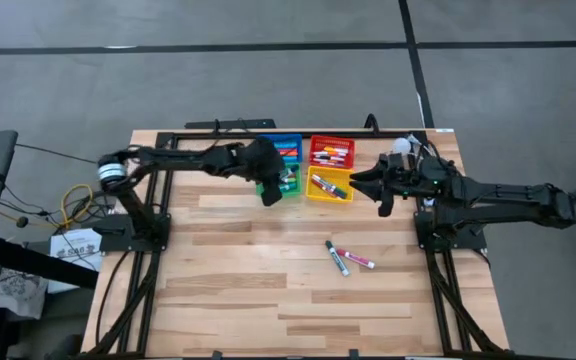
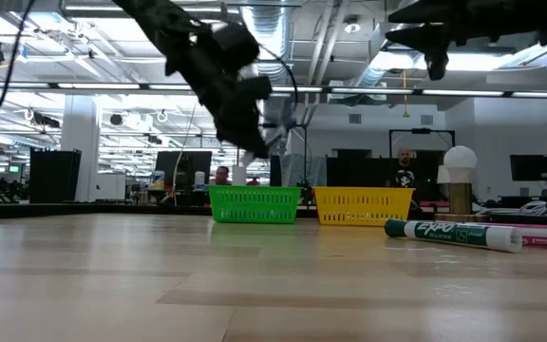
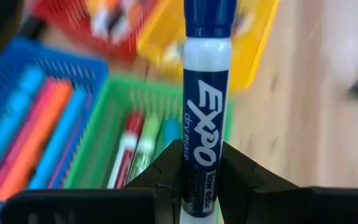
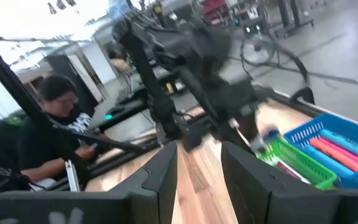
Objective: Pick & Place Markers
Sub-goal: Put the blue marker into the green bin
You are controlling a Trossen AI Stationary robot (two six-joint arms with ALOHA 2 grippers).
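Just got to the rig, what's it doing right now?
Sorting markers into coloured bins. The left gripper is shut on a blue-capped marker above the green bin, next to the blue bin. The right gripper hangs empty beside the yellow bin. Two markers lie loose on the table.

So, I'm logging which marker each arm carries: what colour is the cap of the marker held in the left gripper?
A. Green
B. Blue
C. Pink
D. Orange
B: in the left wrist view the left gripper is shut on a white-bodied marker with a blue label and a dark blue cap, held above the green bin.
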